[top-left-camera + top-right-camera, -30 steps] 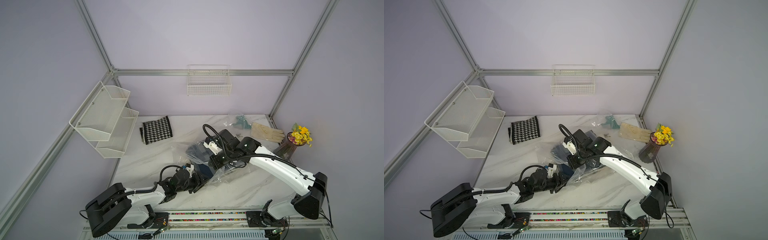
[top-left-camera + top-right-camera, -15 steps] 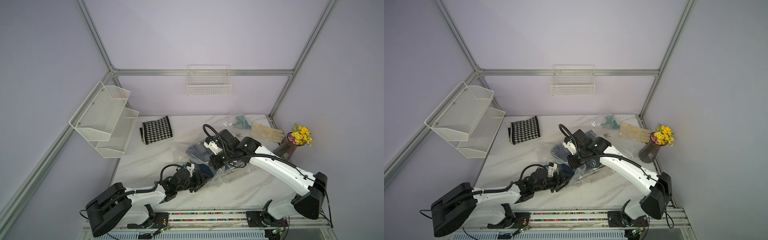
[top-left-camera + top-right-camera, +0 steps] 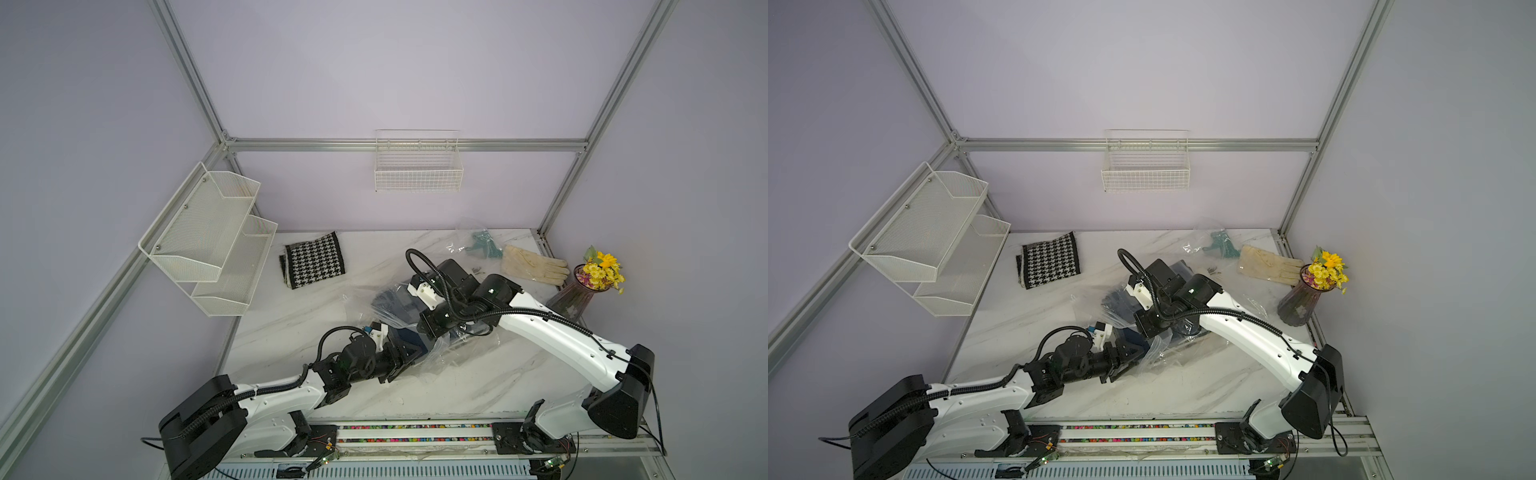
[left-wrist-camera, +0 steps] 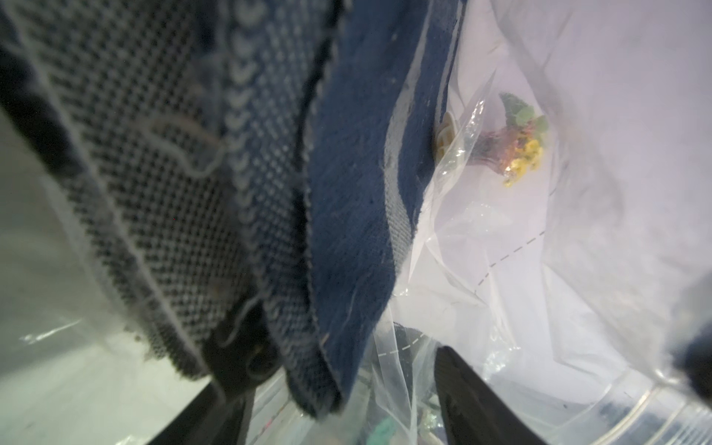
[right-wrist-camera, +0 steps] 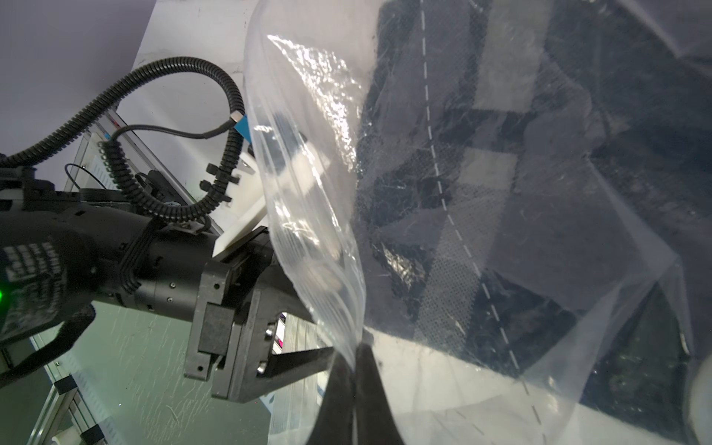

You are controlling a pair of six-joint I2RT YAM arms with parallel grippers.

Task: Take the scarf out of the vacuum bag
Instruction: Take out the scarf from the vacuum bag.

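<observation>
Two grippers: right gripper [image 5: 354,370], jaws together, clamped on vacuum bag [image 5: 308,154] rim; left gripper [image 4: 339,370], jaws apart, blue scarf [image 4: 346,192] fold between them.

Lilac walls [image 3: 415,62] enclose a marble tabletop [image 3: 291,324]; wire basket [image 3: 418,174] at twelve o'clock, mesh shelf [image 3: 208,237] at nine.

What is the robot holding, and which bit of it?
The right gripper has its jaws shut on the vacuum bag, at its open edge. The left gripper has its jaws open around the scarf, not squeezing it.
</observation>
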